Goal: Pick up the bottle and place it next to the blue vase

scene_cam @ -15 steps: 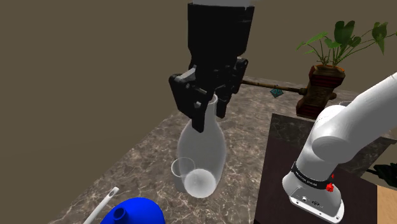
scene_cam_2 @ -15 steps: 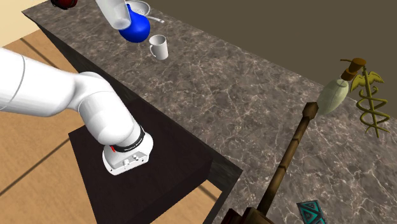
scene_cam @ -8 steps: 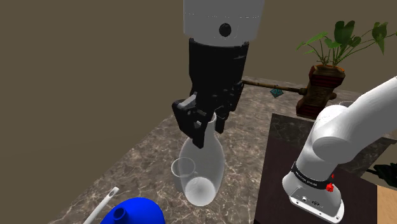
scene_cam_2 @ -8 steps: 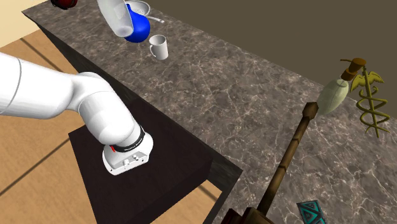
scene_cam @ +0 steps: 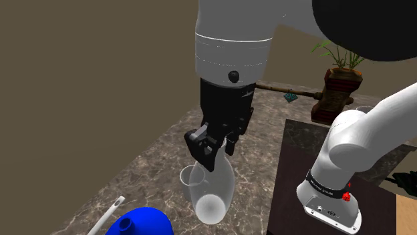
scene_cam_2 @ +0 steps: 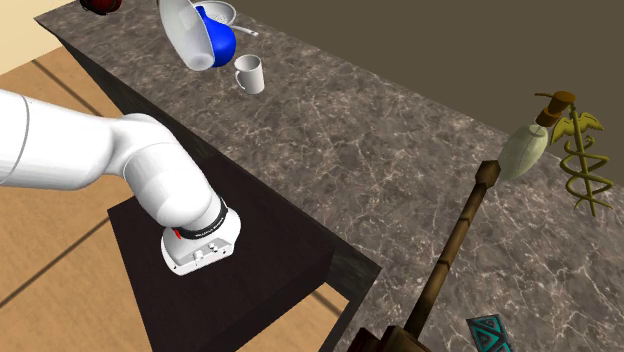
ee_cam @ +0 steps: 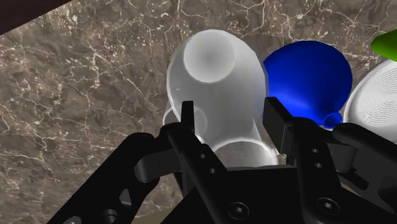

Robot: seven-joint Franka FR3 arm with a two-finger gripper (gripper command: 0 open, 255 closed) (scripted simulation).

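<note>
Bottle point(scene_cam: 212, 190) hangs tilted over the counter point(scene_cam: 154, 150), its neck clamped in the gripper point(scene_cam: 215, 150), close to mug point(scene_cam: 189, 177) and vase point(scene_cam: 142, 221). Risks: on descent the wide base may knock mug or vase. If let go w/ this tilt, it may fall over.

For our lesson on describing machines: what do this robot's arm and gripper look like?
The arm is white, with rounded tubular links. A dark band with small red marks rings its lowest joint; a round black dot marks the wrist. The gripper is all black and blocky, with two fingers and visible screw heads.
</note>
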